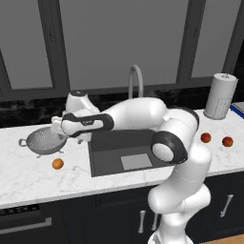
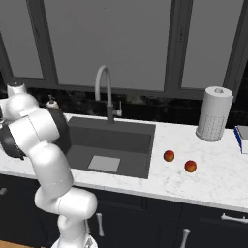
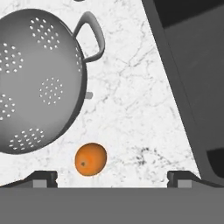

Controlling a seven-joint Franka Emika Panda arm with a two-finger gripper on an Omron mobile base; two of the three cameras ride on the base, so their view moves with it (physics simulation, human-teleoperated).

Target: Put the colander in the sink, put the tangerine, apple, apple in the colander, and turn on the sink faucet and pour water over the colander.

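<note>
A white paper towel roll (image 2: 213,113) stands upright on the marble counter (image 2: 208,169) near the back wall, with a blue-edged flat thing (image 2: 242,137) just beside it at the frame's edge. A soap dispenser (image 2: 51,102) sits below 3 dark-framed windows (image 2: 106,43)

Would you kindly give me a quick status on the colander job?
Gripper open, holding nothing. Colander on counter left of sink, empty. Tangerine beside it, apart.

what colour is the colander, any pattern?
Grey metal colander, with clusters of small perforation holes across the bowl. Shows best in the hand view.
</note>
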